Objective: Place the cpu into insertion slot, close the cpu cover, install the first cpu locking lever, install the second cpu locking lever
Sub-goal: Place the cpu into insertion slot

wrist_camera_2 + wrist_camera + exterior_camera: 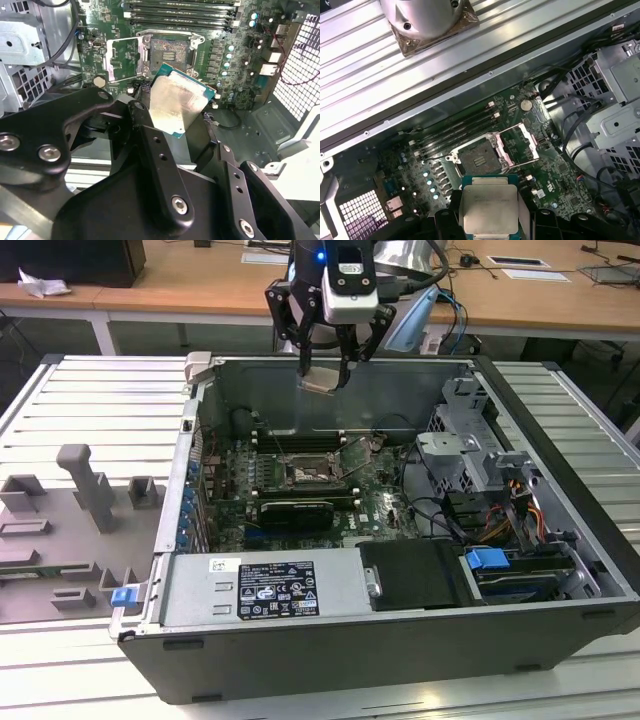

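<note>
One cpu (319, 382) is clamped between the fingers of the end effector (322, 370), which holds it in the air over the twelve o'clock side of the open computer case (300, 655). In the exterior view the insertion slot (305, 474) lies at six o'clock from the chip, well apart from it, on the green board. In the second wrist view the cpu cover (124, 59) stands swung open just beside the slot, whose dark centre is uncovered.
</note>
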Tool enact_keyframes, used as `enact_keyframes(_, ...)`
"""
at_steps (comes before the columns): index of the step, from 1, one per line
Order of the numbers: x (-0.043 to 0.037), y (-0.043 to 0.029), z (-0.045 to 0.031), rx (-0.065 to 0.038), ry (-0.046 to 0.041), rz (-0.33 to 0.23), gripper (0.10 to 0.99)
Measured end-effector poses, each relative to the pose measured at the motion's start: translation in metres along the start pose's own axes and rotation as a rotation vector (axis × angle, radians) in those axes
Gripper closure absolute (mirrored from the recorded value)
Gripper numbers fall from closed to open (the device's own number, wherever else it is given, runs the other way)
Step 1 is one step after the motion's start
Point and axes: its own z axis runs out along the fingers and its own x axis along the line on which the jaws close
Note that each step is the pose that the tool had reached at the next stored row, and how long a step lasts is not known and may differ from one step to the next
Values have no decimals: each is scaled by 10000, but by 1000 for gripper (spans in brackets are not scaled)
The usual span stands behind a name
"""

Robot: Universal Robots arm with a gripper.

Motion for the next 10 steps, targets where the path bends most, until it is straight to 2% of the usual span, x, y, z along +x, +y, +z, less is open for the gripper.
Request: enact_keyframes(10,0,0,0,-12,-54,600,561)
